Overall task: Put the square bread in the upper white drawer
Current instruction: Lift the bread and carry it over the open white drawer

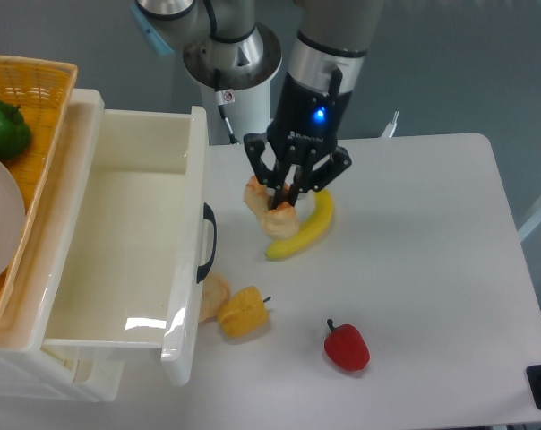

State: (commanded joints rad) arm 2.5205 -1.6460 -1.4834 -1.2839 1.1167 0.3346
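Hanging above the table, the gripper is clenched on the square bread, whose pale tan and orange-brown bulk shows between and just under the dark fingers. The bread sits clear of the tabletop (its height cannot be read exactly from this single view), which suits a carry over a raised wall rather than a slide. To the gripper's left stands the upper white drawer, pulled open, with its front wall and curved black handle facing the gripper; that wall lies between the bread and the drawer's hollow, so the load likely has to pass above it before release. Just beside and below-right of the gripper lies a banana, apparently not touching the bread. Further below, near the drawer front, rest a rounder bun and a yellow pepper, and well below-right a red pepper. The grip looks off-centre, so a slip partway seems possible.
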